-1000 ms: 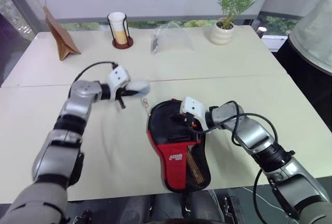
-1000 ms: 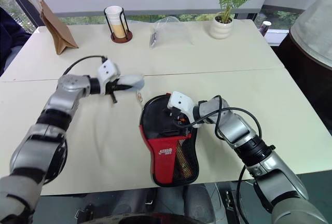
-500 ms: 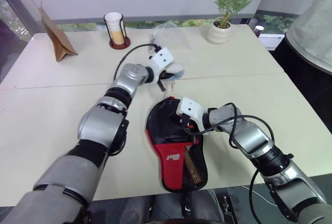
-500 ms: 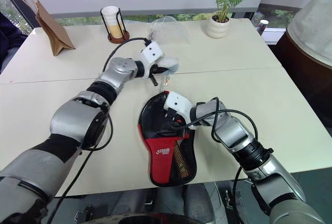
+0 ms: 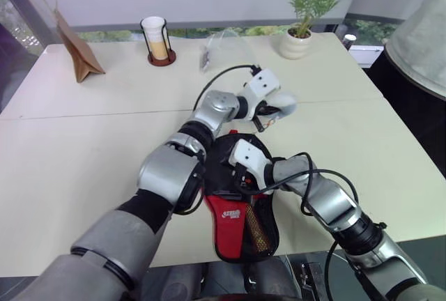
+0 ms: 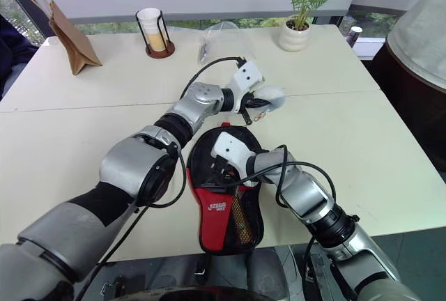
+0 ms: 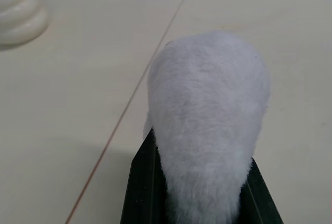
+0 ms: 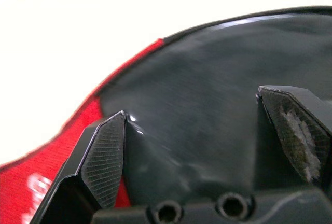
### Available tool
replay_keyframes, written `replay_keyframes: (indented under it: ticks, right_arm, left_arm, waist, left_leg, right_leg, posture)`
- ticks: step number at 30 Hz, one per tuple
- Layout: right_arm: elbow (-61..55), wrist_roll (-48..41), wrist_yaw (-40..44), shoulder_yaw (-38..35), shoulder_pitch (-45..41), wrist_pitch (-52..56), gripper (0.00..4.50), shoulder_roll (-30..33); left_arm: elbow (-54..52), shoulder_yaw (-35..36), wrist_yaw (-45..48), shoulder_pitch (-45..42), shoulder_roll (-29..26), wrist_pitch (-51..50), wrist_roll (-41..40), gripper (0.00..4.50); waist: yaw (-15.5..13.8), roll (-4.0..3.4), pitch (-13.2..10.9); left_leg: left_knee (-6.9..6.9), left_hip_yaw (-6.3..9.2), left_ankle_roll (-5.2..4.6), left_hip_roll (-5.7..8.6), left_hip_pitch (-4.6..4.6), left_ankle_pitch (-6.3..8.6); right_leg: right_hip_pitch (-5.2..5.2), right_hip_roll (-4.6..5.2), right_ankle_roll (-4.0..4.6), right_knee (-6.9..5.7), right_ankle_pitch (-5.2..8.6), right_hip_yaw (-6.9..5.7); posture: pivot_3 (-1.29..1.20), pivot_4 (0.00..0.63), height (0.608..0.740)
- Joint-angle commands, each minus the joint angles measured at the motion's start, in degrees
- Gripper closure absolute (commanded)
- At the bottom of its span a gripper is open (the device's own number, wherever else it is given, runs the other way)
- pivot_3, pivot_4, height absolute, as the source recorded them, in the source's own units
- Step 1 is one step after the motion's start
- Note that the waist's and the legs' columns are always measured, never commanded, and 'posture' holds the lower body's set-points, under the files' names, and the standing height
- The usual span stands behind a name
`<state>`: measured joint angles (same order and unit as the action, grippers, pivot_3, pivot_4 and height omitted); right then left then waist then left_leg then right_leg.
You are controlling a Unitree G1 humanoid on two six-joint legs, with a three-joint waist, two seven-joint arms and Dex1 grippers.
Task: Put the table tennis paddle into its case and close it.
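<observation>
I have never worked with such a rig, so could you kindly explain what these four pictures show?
This is a humanoid robot with two silver arms, each ending in a two-fingered claw. The two wide pictures come from cameras in its head, looking down over a pale table. The two close-ups come from cameras on its wrists.

A black and red paddle case lies in front of it. The right claw is open, with its fingers at the case's black upper part. The left claw reaches beyond the case and is shut on a white fluffy thing.

At the far edge stand a brown paper bag, a cup in a holder, a clear plastic bag and a potted plant.
</observation>
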<state>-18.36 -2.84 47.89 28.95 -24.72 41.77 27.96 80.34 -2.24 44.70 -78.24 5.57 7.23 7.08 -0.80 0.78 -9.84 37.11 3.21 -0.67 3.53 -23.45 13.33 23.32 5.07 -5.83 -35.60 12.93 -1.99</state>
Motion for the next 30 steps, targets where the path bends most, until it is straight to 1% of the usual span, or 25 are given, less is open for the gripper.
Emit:
replay_keyframes:
  ticks: [1,3,4,5,6,10,11,16,21,24,27,29,30]
  right_arm:
    - [4.38,1.59,0.66,5.33,2.69,2.94,0.00,0.77]
    - [5.39,1.75,0.94,4.76,2.10,2.23,0.00,1.07]
    - [5.92,1.81,1.10,4.45,1.84,1.77,0.00,1.20]
    - [6.42,1.94,1.18,4.10,1.55,1.38,0.00,1.37]
    - [6.87,2.14,1.34,3.82,1.22,0.97,0.00,1.64]
    - [9.14,2.61,2.31,2.53,-0.25,-0.97,0.00,2.71]
    - [9.72,2.72,2.59,2.15,-0.71,-1.56,0.00,3.06]
    - [9.47,2.03,3.49,-1.01,-2.70,-2.24,0.00,5.11]
    - [3.55,-1.33,3.62,-7.14,-4.68,1.27,0.00,7.06]
    - [1.00,-3.62,4.03,-10.88,-5.92,2.82,0.00,8.20]
    - [-0.87,-6.59,4.62,-15.22,-8.09,5.80,0.00,9.14]
    - [-2.32,-9.28,5.10,-18.80,-10.05,8.58,0.00,10.14]
    - [-2.64,-10.42,5.28,-20.50,-11.15,9.69,0.00,10.84]
  left_arm:
    - [-3.05,2.81,2.38,-3.20,2.03,-0.13,-2.59,4.42]
    - [-3.07,1.93,3.15,-2.30,1.95,-0.02,-1.13,3.50]
    - [-3.07,1.53,3.87,-1.84,1.82,0.11,-0.58,3.26]
    - [-3.10,1.25,4.68,-1.28,1.58,0.14,-0.24,2.61]
    - [-3.14,0.45,4.46,-0.66,1.15,0.80,0.70,2.08]
    - [-3.30,-0.73,4.00,0.88,-0.44,2.19,2.42,0.15]
    - [-3.38,-0.78,4.26,1.12,-0.84,2.36,2.48,0.03]
    - [-4.13,0.04,5.95,1.58,-4.46,3.46,1.85,0.03]
    - [-7.49,0.92,14.95,4.21,-12.13,6.21,-0.40,0.03]
    - [-10.73,0.51,20.47,7.27,-15.51,7.19,-1.62,0.03]
    - [-17.47,-0.22,26.87,12.33,-18.45,6.65,-3.48,0.03]
    - [-29.30,-0.48,32.28,18.89,-19.98,1.17,-7.36,0.03]
    - [-36.94,-1.11,34.13,23.02,-20.85,-1.95,-9.14,0.03]
  waist:
    - [-0.01,0.00,0.00]
    - [-0.01,0.00,0.00]
    - [0.02,0.00,0.00]
    - [0.05,0.00,0.00]
    - [0.06,0.00,0.00]
    - [0.13,-0.04,0.03]
    - [0.14,-0.04,0.02]
    - [-0.14,-0.05,0.02]
    - [0.08,-0.05,0.00]
    - [0.12,-0.05,-0.03]
    - [0.23,-0.08,-0.05]
    - [0.26,-0.09,-0.06]
    - [0.23,-0.10,-0.07]
  left_leg:
    - [0.00,0.00,0.00,0.00,0.00,0.00]
    - [0.01,0.00,0.00,0.01,0.00,0.00]
    - [0.00,0.01,0.00,0.01,0.00,0.00]
    - [0.00,0.01,0.00,0.01,0.00,0.00]
    - [0.00,0.01,0.00,0.01,0.00,0.00]
    - [0.00,0.01,0.00,0.01,0.01,0.00]
    - [-0.01,0.01,0.00,0.00,0.01,0.00]
    - [0.00,0.02,0.00,0.03,0.00,0.00]
    - [0.00,0.01,0.01,0.18,-0.04,0.00]
    - [-0.05,0.02,0.01,0.17,-0.12,0.00]
    - [-0.06,0.02,0.01,0.17,-0.38,0.00]
    - [0.07,-0.01,0.02,0.18,-0.90,-0.02]
    - [0.11,-0.03,0.04,0.27,-1.09,-0.04]
  right_leg:
    - [-0.04,0.00,-0.01,0.04,0.00,-0.01]
    - [-0.06,0.01,-0.02,0.07,0.01,-0.01]
    - [-0.06,0.01,-0.03,0.08,0.01,-0.02]
    - [-0.06,0.01,-0.03,0.08,0.01,-0.02]
    - [-0.06,0.01,-0.03,0.08,0.01,-0.02]
    - [-0.05,0.01,-0.03,0.08,0.01,-0.02]
    - [-0.05,0.01,-0.02,0.08,0.01,-0.02]
    - [-0.05,0.03,0.03,0.08,-0.03,-0.02]
    - [-0.03,0.20,0.12,0.11,-0.11,-0.02]
    - [0.09,0.20,0.14,0.11,-0.11,-0.02]
    - [0.38,0.20,0.16,0.04,-0.12,0.01]
    - [0.94,0.21,0.19,-0.17,-0.15,0.06]
    - [1.21,0.30,0.21,-0.39,-0.15,0.14]
  posture:
    - [0.00,0.150,0.734]
    - [0.00,0.150,0.734]
    - [0.00,0.150,0.734]
    - [0.00,0.150,0.734]
    - [0.00,0.150,0.734]
    - [0.00,0.150,0.734]
    - [0.00,0.150,0.734]
    - [0.00,0.150,0.734]
    - [0.00,0.150,0.734]
    - [0.00,0.150,0.734]
    - [0.00,0.150,0.734]
    - [0.00,0.150,0.734]
    - [0.00,0.150,0.734]
